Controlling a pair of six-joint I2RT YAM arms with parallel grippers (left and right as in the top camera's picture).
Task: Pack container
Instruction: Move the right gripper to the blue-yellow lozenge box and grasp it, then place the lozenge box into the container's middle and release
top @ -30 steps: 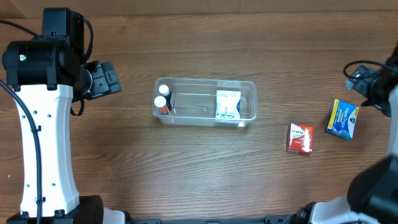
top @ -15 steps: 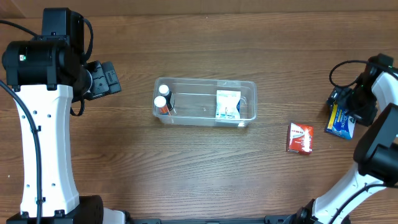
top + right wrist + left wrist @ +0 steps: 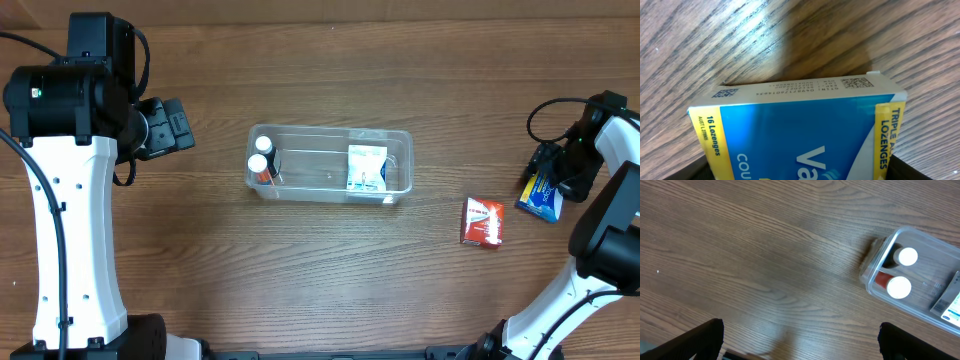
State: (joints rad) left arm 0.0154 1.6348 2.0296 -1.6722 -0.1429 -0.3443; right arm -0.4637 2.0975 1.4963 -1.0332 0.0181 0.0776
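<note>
The clear container (image 3: 399, 137) stands mid-table and holds two white-capped bottles (image 3: 260, 156) at its left end and a white and blue box (image 3: 366, 168) towards its right. My right gripper (image 3: 553, 182) is at the far right, shut on a blue and yellow lozenge box (image 3: 538, 201). In the right wrist view that box (image 3: 800, 130) fills the gap between my fingers (image 3: 800, 172). My left gripper (image 3: 176, 125) is open and empty, left of the container. The left wrist view shows its fingers (image 3: 800, 345) spread wide over bare wood, with the container's left end (image 3: 920, 234) and the bottles (image 3: 899, 287) at the right.
A red box (image 3: 483, 221) lies flat on the table between the container and the lozenge box. The table is brown wood.
My right arm came in from the table's right edge down onto the lozenge box. The box has shifted slightly left and turned a little. The left arm has not moved.
</note>
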